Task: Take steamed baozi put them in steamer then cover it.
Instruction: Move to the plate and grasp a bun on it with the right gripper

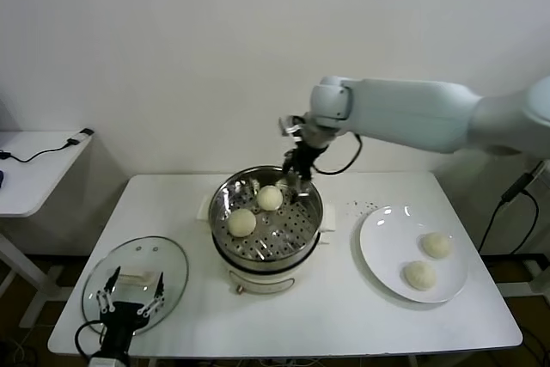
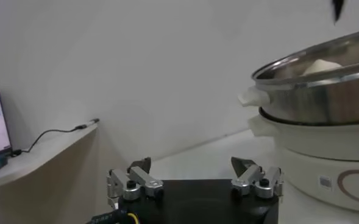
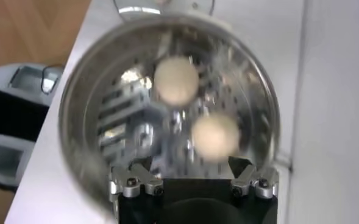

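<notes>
Stainless steel steamer (image 1: 267, 221), one unit, stands at the centre of the white table (image 1: 344, 315) on its white base. Its perforated tray holds two baozi: one (image 1: 270, 198) toward 12 o'clock of the tray, one (image 1: 242, 222) toward 9 o'clock, close beside each other. In the right wrist view the same two buns (image 3: 176, 81) (image 3: 214, 136) lie on the tray, apart from the gripper's fingers.

One white plate (image 1: 387, 238) lies at 3 o'clock of the steamer. It carries two further baozi (image 1: 436, 245) (image 1: 419, 275), near each other. Total count: four, two in the steamer and two on the plate.

One glass cover (image 1: 172, 268) lies flat on the table at 8 o'clock of the steamer, white bar handle up. The steamer is uncovered.

Right gripper (image 1: 296, 180) hangs over the steamer's rim at about 1 o'clock, fingers spread apart and holding nothing.

Left gripper (image 1: 131, 300) sits at the table's near edge, over the near part of the cover, fingers apart and empty.

One small side table (image 1: 34, 169) stands at 9 o'clock of the main table, with a black cable (image 1: 51, 149) across it.
</notes>
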`<action>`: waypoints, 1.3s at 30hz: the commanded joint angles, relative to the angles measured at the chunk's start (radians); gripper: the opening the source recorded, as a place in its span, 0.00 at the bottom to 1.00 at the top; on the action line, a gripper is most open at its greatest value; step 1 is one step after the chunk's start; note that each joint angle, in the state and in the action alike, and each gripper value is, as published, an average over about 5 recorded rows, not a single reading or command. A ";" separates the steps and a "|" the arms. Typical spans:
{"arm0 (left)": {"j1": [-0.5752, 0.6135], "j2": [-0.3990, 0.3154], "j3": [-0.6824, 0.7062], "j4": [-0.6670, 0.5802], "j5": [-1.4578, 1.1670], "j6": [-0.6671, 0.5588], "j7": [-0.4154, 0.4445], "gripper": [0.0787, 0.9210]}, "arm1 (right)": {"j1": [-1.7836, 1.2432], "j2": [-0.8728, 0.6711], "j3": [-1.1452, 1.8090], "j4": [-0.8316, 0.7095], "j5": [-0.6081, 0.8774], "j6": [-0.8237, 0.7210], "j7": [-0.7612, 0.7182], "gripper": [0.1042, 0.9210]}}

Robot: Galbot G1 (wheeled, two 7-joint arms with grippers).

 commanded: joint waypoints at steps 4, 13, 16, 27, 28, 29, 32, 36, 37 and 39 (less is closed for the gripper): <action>-0.018 -0.005 0.002 -0.008 0.016 0.011 0.000 0.88 | -0.033 -0.514 0.026 0.241 -0.331 0.036 -0.039 0.88; -0.008 -0.013 -0.002 -0.015 0.042 0.020 0.000 0.88 | -0.487 -0.672 0.312 0.189 -0.587 0.063 -0.034 0.88; -0.003 -0.020 -0.001 -0.015 0.053 0.021 0.000 0.88 | -0.601 -0.677 0.404 0.160 -0.635 0.073 -0.034 0.88; -0.001 -0.032 0.002 -0.009 0.079 0.026 -0.002 0.88 | -0.798 -0.606 0.559 0.062 -0.703 0.084 -0.030 0.88; -0.001 -0.033 0.002 -0.008 0.080 0.026 -0.002 0.88 | -0.801 -0.597 0.561 0.053 -0.705 0.084 -0.030 0.88; 0.000 -0.033 0.002 -0.008 0.081 0.026 -0.003 0.88 | -0.802 -0.591 0.562 0.046 -0.706 0.084 -0.031 0.88; 0.003 -0.035 0.000 -0.006 0.082 0.026 -0.003 0.88 | -0.805 -0.574 0.562 0.029 -0.709 0.085 -0.032 0.88; 0.006 -0.035 -0.004 -0.003 0.082 0.024 -0.003 0.88 | -0.807 -0.562 0.565 0.016 -0.711 0.085 -0.033 0.88; 0.006 -0.034 -0.005 -0.002 0.082 0.024 -0.003 0.88 | -0.807 -0.559 0.567 0.013 -0.710 0.085 -0.032 0.88; 0.005 -0.034 -0.005 -0.001 0.083 0.024 -0.004 0.88 | -0.805 -0.554 0.569 0.007 -0.709 0.085 -0.032 0.88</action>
